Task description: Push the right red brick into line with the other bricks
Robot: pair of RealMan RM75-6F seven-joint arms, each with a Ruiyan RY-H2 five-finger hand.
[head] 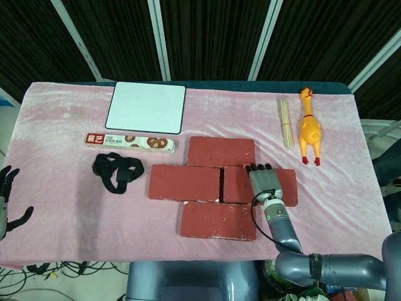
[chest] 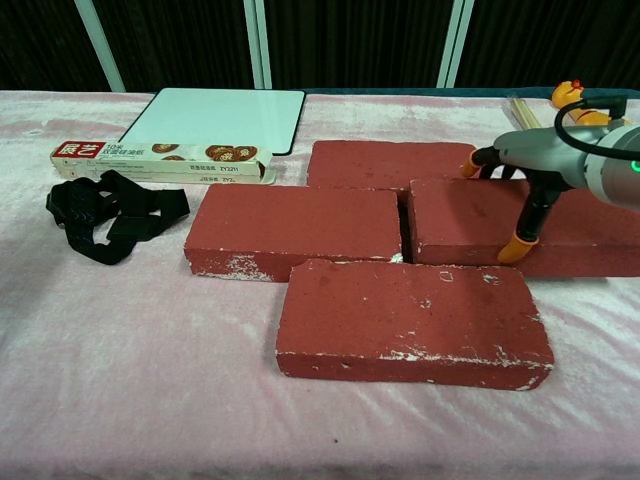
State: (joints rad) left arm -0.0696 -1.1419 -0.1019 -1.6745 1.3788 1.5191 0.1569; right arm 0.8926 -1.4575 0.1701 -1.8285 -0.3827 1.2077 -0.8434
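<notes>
The right red brick (head: pixel 235 186) (chest: pixel 455 222) lies on the pink cloth with its left end almost touching the middle-left brick (head: pixel 183 182) (chest: pixel 292 228); only a thin gap shows. A far brick (head: pixel 220 151) (chest: pixel 385 163) lies behind them and a near brick (head: pixel 218 220) (chest: pixel 410 320) in front. My right hand (head: pixel 267 184) (chest: pixel 540 175) grips the right brick from above, fingers at its far side, thumb tip against its near side. My left hand (head: pixel 7 200) hangs open off the table's left edge, in the head view only.
A black strap (head: pixel 116 171) (chest: pixel 110 214), a biscuit box (head: pixel 130 142) (chest: pixel 160 156) and a white board (head: pixel 146 107) (chest: pixel 218 118) lie left and behind. A rubber chicken (head: pixel 309 127) and wooden sticks (head: pixel 286 120) lie at the far right.
</notes>
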